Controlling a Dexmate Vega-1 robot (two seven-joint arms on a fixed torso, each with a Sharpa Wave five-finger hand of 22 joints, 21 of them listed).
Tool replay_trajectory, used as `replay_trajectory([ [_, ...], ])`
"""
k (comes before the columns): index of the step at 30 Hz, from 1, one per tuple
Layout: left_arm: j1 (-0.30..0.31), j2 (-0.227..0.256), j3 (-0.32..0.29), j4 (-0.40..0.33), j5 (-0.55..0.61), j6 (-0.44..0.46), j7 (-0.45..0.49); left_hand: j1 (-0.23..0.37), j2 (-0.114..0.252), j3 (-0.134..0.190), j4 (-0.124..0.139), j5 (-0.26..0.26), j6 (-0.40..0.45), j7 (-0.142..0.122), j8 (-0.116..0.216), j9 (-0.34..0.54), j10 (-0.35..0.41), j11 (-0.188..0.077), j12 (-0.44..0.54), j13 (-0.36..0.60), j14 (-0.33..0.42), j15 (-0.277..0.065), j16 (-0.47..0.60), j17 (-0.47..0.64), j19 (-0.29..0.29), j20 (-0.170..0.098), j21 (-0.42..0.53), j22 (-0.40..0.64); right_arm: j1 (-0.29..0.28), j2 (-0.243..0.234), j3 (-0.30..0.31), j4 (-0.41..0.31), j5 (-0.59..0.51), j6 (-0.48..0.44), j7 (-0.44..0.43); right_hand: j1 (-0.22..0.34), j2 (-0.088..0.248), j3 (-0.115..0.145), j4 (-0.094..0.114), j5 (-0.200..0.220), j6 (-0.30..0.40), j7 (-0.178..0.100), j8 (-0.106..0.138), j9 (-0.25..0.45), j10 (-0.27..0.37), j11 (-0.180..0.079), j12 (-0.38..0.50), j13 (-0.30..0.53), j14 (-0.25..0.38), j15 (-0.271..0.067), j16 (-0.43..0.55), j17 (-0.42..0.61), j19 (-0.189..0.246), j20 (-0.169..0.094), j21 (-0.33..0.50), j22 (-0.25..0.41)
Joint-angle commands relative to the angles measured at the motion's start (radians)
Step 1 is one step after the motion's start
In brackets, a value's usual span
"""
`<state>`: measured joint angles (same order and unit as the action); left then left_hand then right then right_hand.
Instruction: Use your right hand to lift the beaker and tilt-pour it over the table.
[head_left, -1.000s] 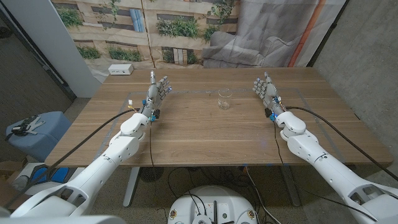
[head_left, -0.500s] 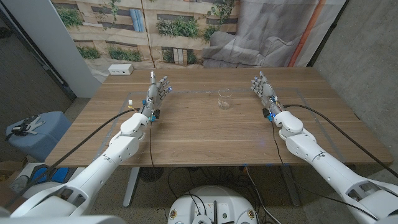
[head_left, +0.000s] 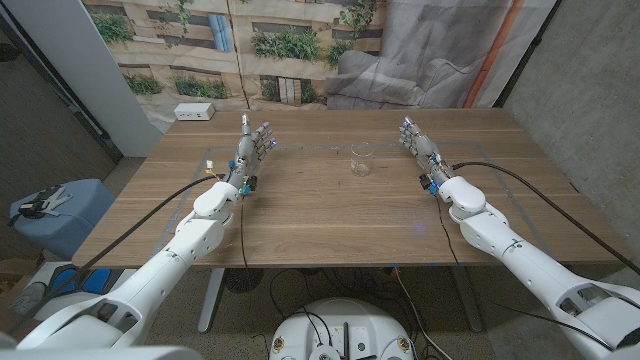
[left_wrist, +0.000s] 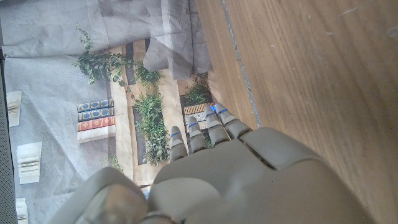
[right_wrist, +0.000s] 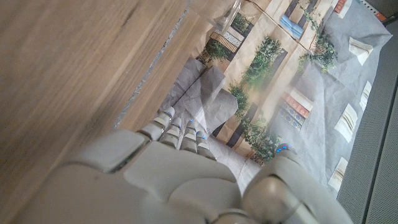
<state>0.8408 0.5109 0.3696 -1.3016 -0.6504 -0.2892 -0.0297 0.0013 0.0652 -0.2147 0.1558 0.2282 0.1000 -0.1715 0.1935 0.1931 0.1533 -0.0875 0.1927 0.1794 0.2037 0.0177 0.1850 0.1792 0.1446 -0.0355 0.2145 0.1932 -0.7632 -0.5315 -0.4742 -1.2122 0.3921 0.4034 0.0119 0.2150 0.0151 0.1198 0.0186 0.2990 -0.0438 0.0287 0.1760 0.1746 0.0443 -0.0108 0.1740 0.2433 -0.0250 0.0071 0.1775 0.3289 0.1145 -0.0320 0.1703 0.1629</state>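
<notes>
Far left, on the table's corner: small white box, any lettering too small to read. Left hand upright on the left side, fingers extended and apart, holding nothing. Clear glass beaker standing upright at centre, far half, no readable markings. Right hand right of the beaker, apart from it, fingers extended, empty.

We see both arms stretched over the table: left hand and right hand hold nothing, fingers extended and apart.
</notes>
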Motion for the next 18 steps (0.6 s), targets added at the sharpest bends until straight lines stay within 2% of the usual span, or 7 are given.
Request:
replay_trajectory([
  [1, 0.0, 0.0, 0.0, 0.0, 0.0, 0.0, 0.0, 0.0, 0.024, -0.007, 0.001, 0.005, -0.001, -0.007, 0.007, 0.003, 0.007, -0.002, 0.005, 0.003, 0.008, 0.002, 0.005, 0.005, 0.007, -0.01, 0.007, 0.003, 0.013, -0.052, -0.033, -0.02, -0.117, 0.001, -0.027, 0.026, -0.008, 0.004, -0.021, -0.01, -0.021, -0.008, 0.002, 0.004, -0.003, -0.001, 0.007, -0.003, -0.012, 0.0, 0.008, -0.005, -0.004, 0.0, 0.007, 0.003],
  [3, 0.0, 0.0, 0.0, 0.0, 0.0, 0.0, 0.0, 0.0, 0.024, -0.007, 0.001, 0.005, -0.001, -0.006, 0.007, 0.003, 0.007, -0.002, 0.006, 0.003, 0.008, 0.002, 0.004, 0.005, 0.007, -0.011, 0.007, 0.003, 0.013, -0.057, -0.037, -0.024, -0.133, -0.003, -0.034, 0.044, -0.018, 0.005, -0.038, -0.015, -0.041, 0.009, 0.001, 0.005, -0.012, 0.002, 0.008, -0.009, -0.017, 0.0, 0.009, -0.012, -0.009, 0.003, 0.008, 0.003],
  [7, 0.0, 0.0, 0.0, 0.0, 0.0, 0.0, 0.0, 0.0, 0.024, -0.007, 0.001, 0.005, 0.0, -0.007, 0.008, 0.003, 0.007, -0.002, 0.006, 0.003, 0.008, 0.002, 0.004, 0.005, 0.007, -0.01, 0.007, 0.003, 0.013, -0.071, -0.044, -0.038, -0.168, -0.008, -0.05, 0.07, -0.028, 0.009, -0.06, -0.023, -0.073, 0.026, 0.0, 0.006, -0.027, 0.005, 0.009, -0.016, -0.025, 0.002, 0.011, -0.022, -0.015, 0.004, 0.009, 0.003],
  [15, 0.0, 0.0, 0.0, 0.0, 0.0, 0.0, 0.0, 0.0, 0.024, -0.008, 0.001, 0.005, -0.001, -0.006, 0.007, 0.003, 0.008, -0.001, 0.006, 0.003, 0.008, 0.001, 0.005, 0.005, 0.007, -0.009, 0.007, 0.003, -0.029, -0.108, -0.047, -0.142, -0.264, -0.077, -0.143, 0.102, -0.039, 0.015, -0.087, -0.031, -0.102, 0.056, 0.002, 0.009, -0.036, 0.021, 0.014, -0.021, -0.027, 0.007, 0.014, -0.033, -0.017, 0.007, 0.011, 0.003],
  [18, 0.0, 0.0, 0.0, 0.0, 0.0, 0.0, 0.0, 0.0, 0.024, -0.008, 0.001, 0.005, -0.001, -0.006, 0.007, 0.003, 0.008, -0.001, 0.006, 0.003, 0.008, 0.001, 0.004, 0.005, 0.007, -0.009, 0.007, 0.003, -0.05, -0.108, -0.043, -0.177, -0.266, -0.113, -0.168, 0.113, -0.043, 0.016, -0.097, -0.034, -0.115, 0.062, 0.002, 0.011, -0.038, 0.023, 0.015, -0.022, -0.026, 0.01, 0.016, -0.037, -0.018, 0.01, 0.012, 0.003],
])
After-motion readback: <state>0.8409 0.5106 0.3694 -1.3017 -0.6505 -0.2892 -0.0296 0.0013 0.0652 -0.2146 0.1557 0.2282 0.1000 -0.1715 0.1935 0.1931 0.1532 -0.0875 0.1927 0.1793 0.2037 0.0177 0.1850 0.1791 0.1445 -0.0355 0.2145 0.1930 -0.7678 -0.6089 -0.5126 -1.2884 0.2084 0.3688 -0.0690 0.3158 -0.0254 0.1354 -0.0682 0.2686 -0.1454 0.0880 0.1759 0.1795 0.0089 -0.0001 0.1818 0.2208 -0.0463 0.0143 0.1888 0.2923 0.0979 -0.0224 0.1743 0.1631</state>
